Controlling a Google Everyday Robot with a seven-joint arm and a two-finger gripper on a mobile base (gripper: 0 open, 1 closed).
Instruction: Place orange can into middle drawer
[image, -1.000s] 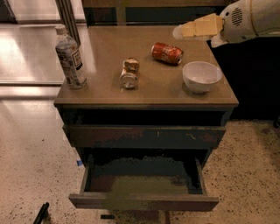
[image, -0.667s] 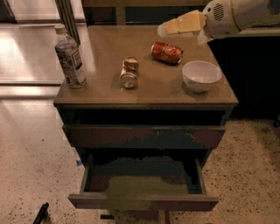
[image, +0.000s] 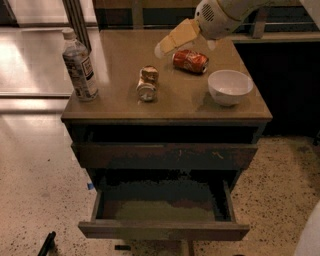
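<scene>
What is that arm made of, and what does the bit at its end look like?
The arm has a smooth white shell that swells into a rounded white casing with a small patch of dark vent holes. The gripper is a pale yellow wedge narrowing to a whitish tip. It hangs over the back of the cabinet top, beside the red can. No cables or markings show.

You see the gripper (image: 167, 44) above the far side of the tabletop (image: 120, 60), but its arm (image: 225, 15) runs off the top edge. The back of the middle drawer (image: 165, 231) is lost in shadow beneath the drawer front (image: 165, 156) above it, and the print on the bottle (image: 80, 67) is too small to read.
</scene>
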